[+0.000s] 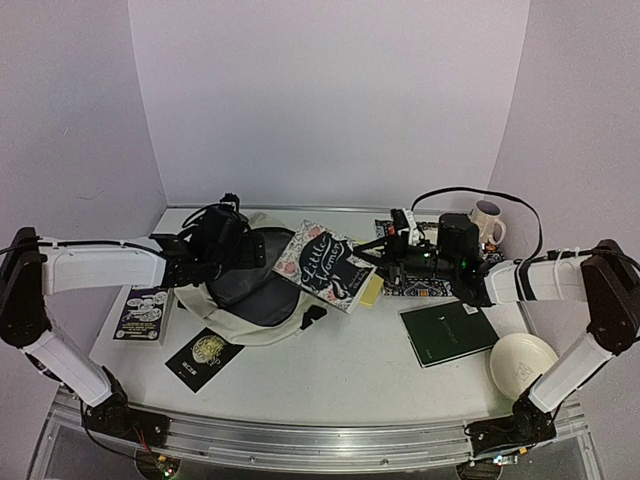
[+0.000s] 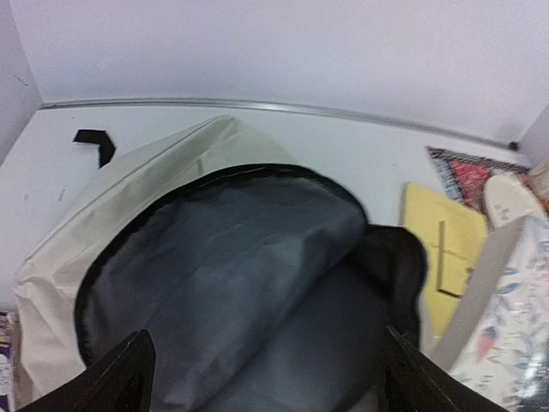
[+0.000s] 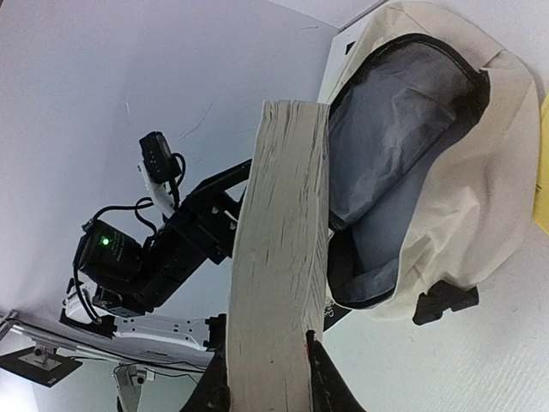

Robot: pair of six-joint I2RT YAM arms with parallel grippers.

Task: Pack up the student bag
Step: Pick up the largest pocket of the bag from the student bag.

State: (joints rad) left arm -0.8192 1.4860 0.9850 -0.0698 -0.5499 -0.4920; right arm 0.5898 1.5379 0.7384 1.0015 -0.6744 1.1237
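The student bag (image 1: 232,322) is a cream fabric backpack lying left of centre, its black-zippered mouth open on grey lining (image 2: 232,266). My left gripper (image 1: 238,250) hovers at the bag's mouth. In the left wrist view (image 2: 270,373) its jaws are wide apart with only lining between them. My right gripper (image 1: 385,262) is shut on a floral "Little Women" book (image 1: 325,265). It holds the book tilted above the table at the bag's right edge. In the right wrist view (image 3: 268,390) the book's page edge (image 3: 279,257) points toward the bag's opening (image 3: 403,129).
A yellow pad (image 1: 372,291) lies under the held book. A green notebook (image 1: 447,332), a white plate (image 1: 523,362), a mug (image 1: 487,222) and a patterned book (image 1: 425,288) are on the right. A black card (image 1: 203,358) and a dark book (image 1: 143,313) lie on the left.
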